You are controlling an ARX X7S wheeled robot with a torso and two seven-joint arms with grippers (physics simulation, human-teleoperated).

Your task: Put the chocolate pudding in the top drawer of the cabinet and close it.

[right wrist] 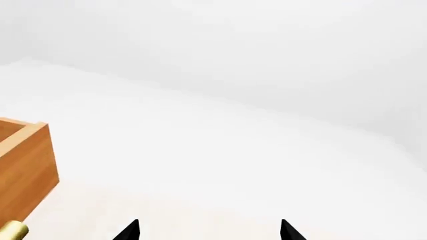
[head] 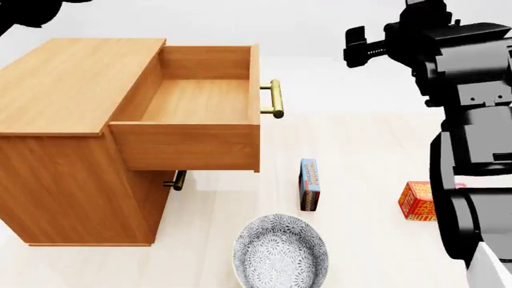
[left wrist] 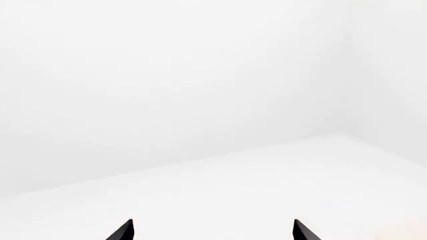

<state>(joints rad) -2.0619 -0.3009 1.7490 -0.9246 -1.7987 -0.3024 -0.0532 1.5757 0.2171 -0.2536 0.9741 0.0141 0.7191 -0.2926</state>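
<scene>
The cabinet (head: pixel 64 114) stands at the left in the head view. Its top drawer (head: pixel 196 102) is pulled fully open and empty, its brass handle (head: pixel 275 98) pointing right. The chocolate pudding (head: pixel 310 183), a small carton with blue edges, stands on edge on the floor right of the cabinet. My right arm (head: pixel 448 54) is raised high at the right, far above the pudding. My right gripper (right wrist: pixel 210 231) is open and empty; a drawer corner (right wrist: pixel 27 165) shows in its wrist view. My left gripper (left wrist: pixel 213 231) is open and empty, facing blank white wall and floor.
A patterned grey bowl (head: pixel 280 253) sits on the floor in front of the pudding. A red-orange butter box (head: pixel 418 201) lies to the right, partly behind my right arm. The lower drawer's handle (head: pixel 177 180) shows under the open drawer. My left arm (head: pixel 24 12) is at the top left corner.
</scene>
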